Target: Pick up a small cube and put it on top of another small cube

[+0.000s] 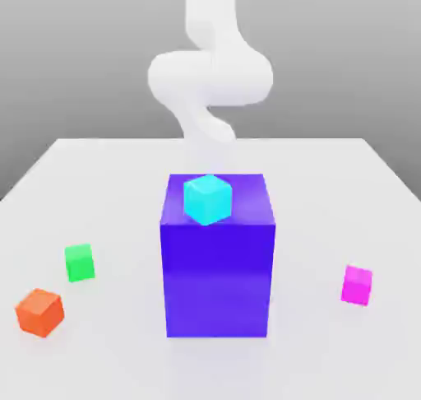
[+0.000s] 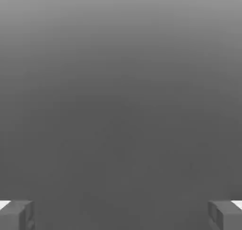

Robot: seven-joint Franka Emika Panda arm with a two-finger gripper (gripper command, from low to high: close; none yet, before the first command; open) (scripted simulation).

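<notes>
On the exterior view's left, nearest corner: a small orange cube (image 1: 39, 312) sits on the white bench (image 1: 107, 357), apart from everything else.
Green cube (image 1: 80, 262): just beyond the orange one and slightly toward the middle, resting on the bench with nothing on top of it.
Middle of the bench: a big blue-purple block (image 1: 218, 283) stands upright, far taller than the small cubes.
Cyan cube (image 1: 207, 198): sits on the block's top face, near its front edge.
Arm (image 1: 210, 73): a white, blurred shape rising behind the block, well above the bench.
Exterior view's right: the magenta cube (image 1: 357, 285) lies on the bench, well apart from the block and from the green cube.
Fingers (image 2: 16, 216): in the hand view the two grey tips stand wide apart, spread to their fullest, with nothing between them; only plain grey lies beyond.
</notes>
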